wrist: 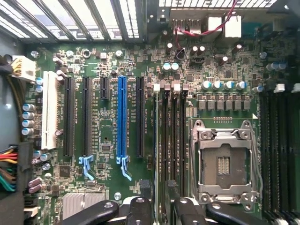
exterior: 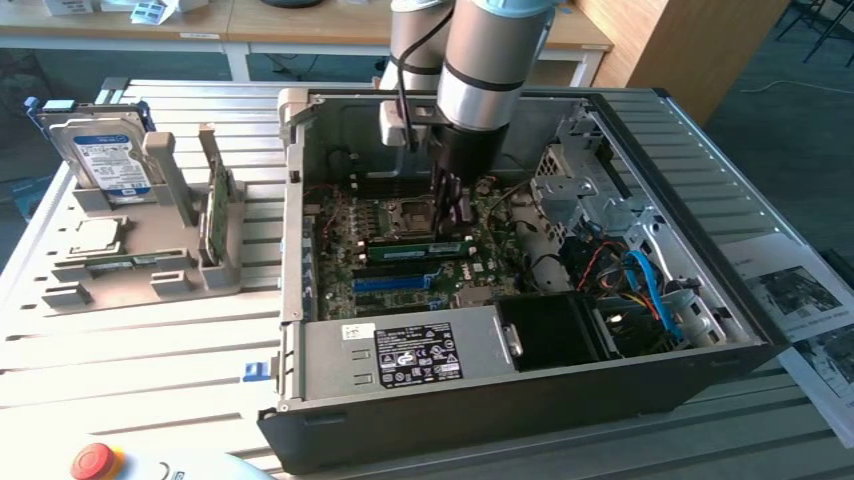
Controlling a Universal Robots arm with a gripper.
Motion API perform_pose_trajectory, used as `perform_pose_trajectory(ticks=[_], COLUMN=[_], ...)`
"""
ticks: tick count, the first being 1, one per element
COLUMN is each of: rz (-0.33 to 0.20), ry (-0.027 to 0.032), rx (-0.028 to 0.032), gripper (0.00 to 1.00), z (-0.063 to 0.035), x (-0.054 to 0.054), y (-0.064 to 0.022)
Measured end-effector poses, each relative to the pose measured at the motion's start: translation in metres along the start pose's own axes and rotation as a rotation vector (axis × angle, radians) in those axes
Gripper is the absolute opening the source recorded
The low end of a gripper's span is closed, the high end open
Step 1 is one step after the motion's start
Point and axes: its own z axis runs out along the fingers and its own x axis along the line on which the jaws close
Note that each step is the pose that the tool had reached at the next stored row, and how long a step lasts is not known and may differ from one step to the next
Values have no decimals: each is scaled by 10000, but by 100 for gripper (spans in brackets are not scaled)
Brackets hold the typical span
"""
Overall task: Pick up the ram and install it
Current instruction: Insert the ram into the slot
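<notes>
The ram [exterior: 414, 249], a long narrow green stick, lies along the memory slots of the motherboard [exterior: 347, 250] inside the open PC case [exterior: 534, 400]. My gripper [exterior: 455, 222] hangs straight down over it, its dark fingertips at the stick's end toward the exterior view's right. In the wrist view the two fingers [wrist: 139, 210] are spread apart, either side of the black memory slots [wrist: 169, 136]. The gripper [wrist: 161, 206] is open. I cannot tell whether the fingers touch the stick.
Beside the slots is the bare CPU socket [wrist: 225, 164]. A grey holder [exterior: 134, 270] at the exterior view's left carries a hard drive [exterior: 104, 160] and an upright green card [exterior: 214, 205]. The power supply [exterior: 400, 355], drive cage [exterior: 587, 200] and cables [exterior: 641, 280] crowd the case.
</notes>
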Motion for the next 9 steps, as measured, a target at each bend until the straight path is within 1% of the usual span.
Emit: perform_pose_trajectory(ticks=[9], rz=[-1], ry=[0], rx=[-1], gripper=[26], z=[-156], x=[1], y=[7])
